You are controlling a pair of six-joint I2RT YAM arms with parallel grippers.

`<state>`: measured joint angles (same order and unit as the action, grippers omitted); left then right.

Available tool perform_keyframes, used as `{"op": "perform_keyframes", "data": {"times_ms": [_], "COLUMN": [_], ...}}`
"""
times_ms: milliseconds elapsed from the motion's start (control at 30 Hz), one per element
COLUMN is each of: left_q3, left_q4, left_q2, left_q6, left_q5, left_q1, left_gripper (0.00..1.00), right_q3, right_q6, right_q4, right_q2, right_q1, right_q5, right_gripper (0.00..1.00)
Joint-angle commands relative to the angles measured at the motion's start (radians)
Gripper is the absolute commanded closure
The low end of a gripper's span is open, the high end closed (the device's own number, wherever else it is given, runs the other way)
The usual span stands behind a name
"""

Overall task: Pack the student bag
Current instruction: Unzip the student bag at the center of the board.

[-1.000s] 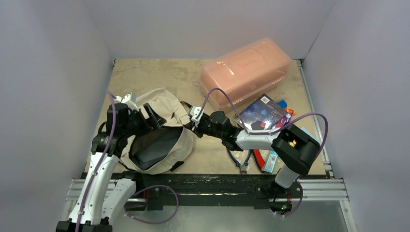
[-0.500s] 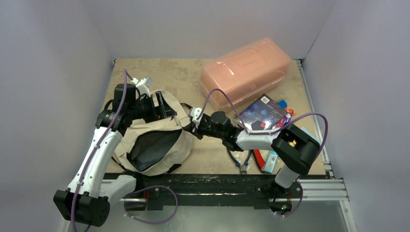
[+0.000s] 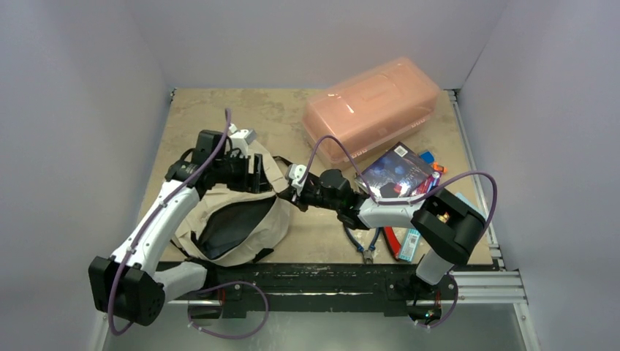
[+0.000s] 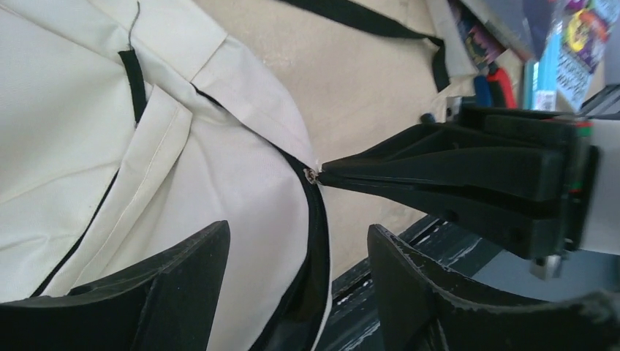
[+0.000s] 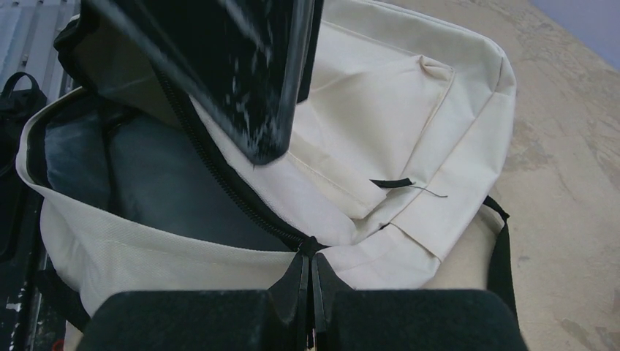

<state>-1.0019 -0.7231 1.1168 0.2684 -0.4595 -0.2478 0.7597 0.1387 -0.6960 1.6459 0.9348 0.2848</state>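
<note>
My right gripper is pinched on the zip pull of the student bag, near-left on the table, likely to hold its mouth open. My left gripper hovers above, spread wide.

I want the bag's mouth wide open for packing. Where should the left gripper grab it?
Probably the student bag's upper flap, at its black zip edge, from above: it borders the opening, and the right gripper pinches the zip's end.
</note>
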Motion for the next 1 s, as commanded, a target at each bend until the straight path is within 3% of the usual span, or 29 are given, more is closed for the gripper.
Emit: {"op": "perform_keyframes", "data": {"times_ms": [0,133,467,700,833,967], "left_q3": [0.033,0.05,0.053,0.106,0.158,0.186], "left_q4": [0.011,0.021,0.023,0.074,0.122,0.138], "left_q2": [0.07,0.096,0.038,-0.233,-0.321,-0.33], "left_q6": [-0.132,-0.136,-0.165,-0.241,-0.304,-0.327], "left_q5": [0.059,0.096,0.179,0.502,0.543,0.499], "left_q1": [-0.087,-0.105,-0.123,-0.219,-0.252,-0.268], "left_gripper": [0.34,0.45,0.98,1.0,1.0,1.0], "right_q3": [-0.005,-0.003,-0.001,0.007,0.046,0.133], "right_q6": [-0.002,0.0,-0.007,-0.05,-0.046,-0.013], "right_q4": [-0.085,-0.08,-0.069,-0.044,-0.007,0.04], "right_q2": [-0.046,-0.04,-0.031,-0.013,0.015,0.064], "right_q1": [-0.008,-0.011,-0.012,-0.024,-0.03,-0.043], "right_q5": [0.041,0.049,-0.045,-0.276,-0.375,-0.418], "right_gripper": [1.0,1.0,1.0,1.0,1.0,1.0]}}
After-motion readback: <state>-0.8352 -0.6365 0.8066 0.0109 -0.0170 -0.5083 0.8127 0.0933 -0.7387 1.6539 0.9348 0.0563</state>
